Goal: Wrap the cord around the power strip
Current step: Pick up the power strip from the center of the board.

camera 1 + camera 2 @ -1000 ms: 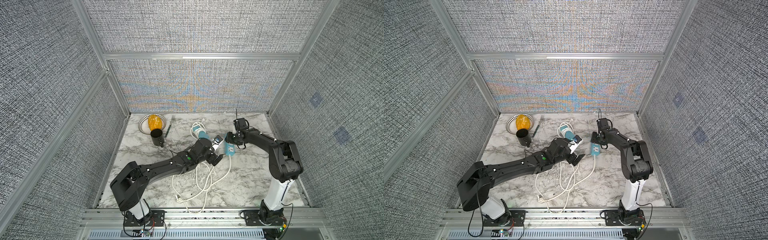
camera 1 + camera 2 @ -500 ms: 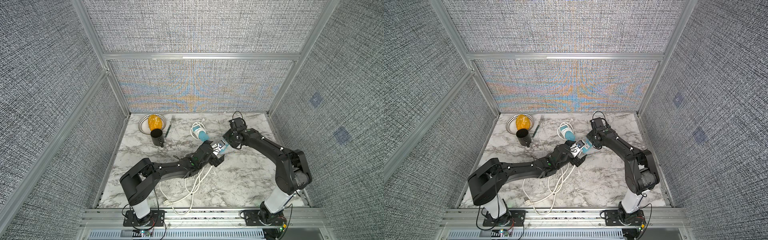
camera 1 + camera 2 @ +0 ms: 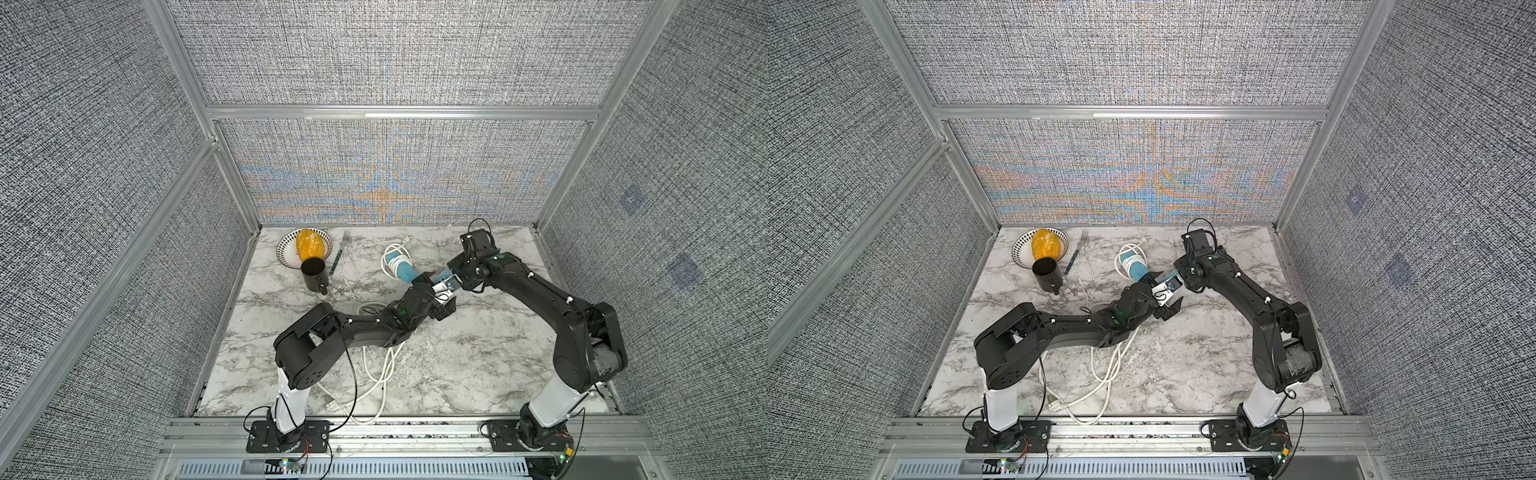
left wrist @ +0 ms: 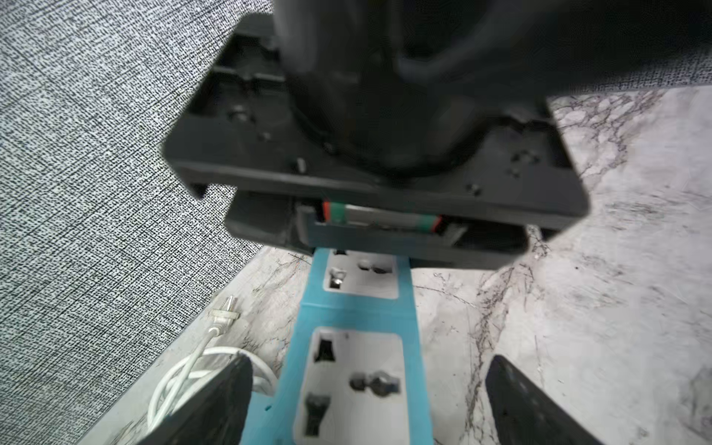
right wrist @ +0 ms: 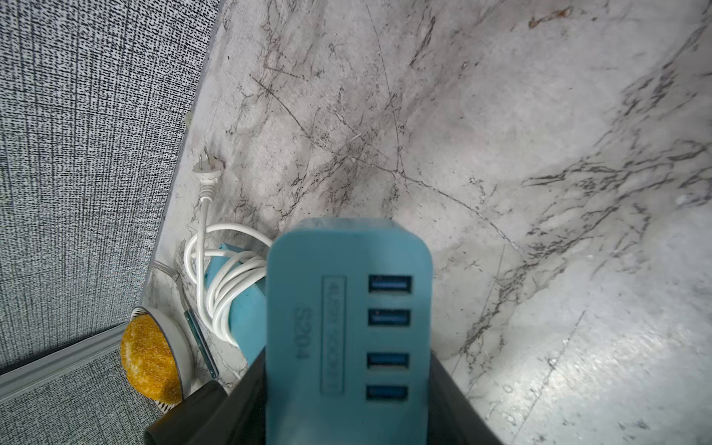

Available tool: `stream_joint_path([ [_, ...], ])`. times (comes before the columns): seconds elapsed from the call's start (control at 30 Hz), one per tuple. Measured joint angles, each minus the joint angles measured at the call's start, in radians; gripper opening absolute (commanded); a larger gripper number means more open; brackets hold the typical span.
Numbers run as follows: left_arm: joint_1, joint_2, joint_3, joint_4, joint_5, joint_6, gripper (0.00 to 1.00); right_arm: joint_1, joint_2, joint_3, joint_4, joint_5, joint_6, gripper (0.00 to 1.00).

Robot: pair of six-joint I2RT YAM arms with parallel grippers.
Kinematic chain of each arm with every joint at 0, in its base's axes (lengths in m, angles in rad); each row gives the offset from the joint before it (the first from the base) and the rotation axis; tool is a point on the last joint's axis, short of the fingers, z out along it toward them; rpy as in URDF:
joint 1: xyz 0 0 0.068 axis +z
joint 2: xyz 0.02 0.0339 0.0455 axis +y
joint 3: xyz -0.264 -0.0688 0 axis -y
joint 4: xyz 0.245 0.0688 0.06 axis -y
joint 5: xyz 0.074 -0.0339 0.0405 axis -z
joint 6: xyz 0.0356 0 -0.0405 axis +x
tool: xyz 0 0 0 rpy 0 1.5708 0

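– Just right of centre in both top views, what's the right gripper [image 3: 451, 284] doing? It's looking closed to me.

– Yep, it's clamping the power strip [image 3: 405, 272] by the end with the four blue USB ports. The right wrist view is showing its dark fingers [image 5: 242, 400] pressing against both long sides of the teal body.

– And the left gripper [image 3: 441, 300], sitting right below it in the frame?

– Its jaws are standing wide, straddling the strip without pinching it. In the left wrist view the black fingers [image 4: 227, 400] are sitting on either side of the socket face, with marble showing between the strip and one of them. I can't tell if the nearer one is brushing the edge.

– How's the strip lying?

– It's slanting from the right gripper toward the lower left, over the table [image 3: 478, 353]. I can't tell whether its far end is touching the marble.

– Cord?

– The white cord [image 3: 397, 259] is looping several turns around a second teal strip on the table. The plug [image 3: 408, 239] is lying flat near the back wall, just above the coils. A loose white cable [image 3: 386, 365] is sprawling lower centre, under the left arm. I can't tell if it's the same cord.

– Anything else?

– A bowl [image 3: 286, 249], black cup [image 3: 314, 272] and fork [image 3: 338, 251] are sitting upper left on the table.
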Motion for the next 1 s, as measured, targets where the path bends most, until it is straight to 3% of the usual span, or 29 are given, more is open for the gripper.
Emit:
stream_joint_path([
  [0.23,0.031,0.009,0.014,-0.01,0.108,0.021,0.59,-0.002,-0.018,-0.042,0.022,-0.019,0.008,0.0],
  [0.5,0.035,0.009,0.013,-0.028,0.161,0.066,0.58,-0.006,-0.031,-0.061,0.035,-0.036,0.024,0.0],
  [0.67,0.041,0.009,0.01,-0.026,0.175,0.091,0.18,-0.008,-0.042,-0.068,0.034,-0.036,0.061,0.03],
  [0.77,0.041,-0.002,0.006,-0.028,0.178,0.101,0.02,-0.009,-0.058,-0.079,0.035,-0.038,0.062,0.2],
  [0.8,0.04,-0.008,0.005,-0.033,0.181,0.106,0.0,-0.01,-0.066,-0.089,0.039,-0.042,0.065,0.31],
  [0.87,0.04,-0.026,-0.001,-0.052,0.186,0.121,0.0,-0.013,-0.087,-0.115,0.059,-0.06,0.072,0.59],
  [0.93,0.04,-0.05,-0.011,-0.08,0.199,0.136,0.0,-0.027,-0.119,-0.159,0.088,-0.092,0.065,0.96],
  [1.0,0.043,-0.079,-0.024,-0.116,0.222,0.138,0.0,-0.045,-0.153,-0.198,0.102,-0.099,0.031,0.98],
])
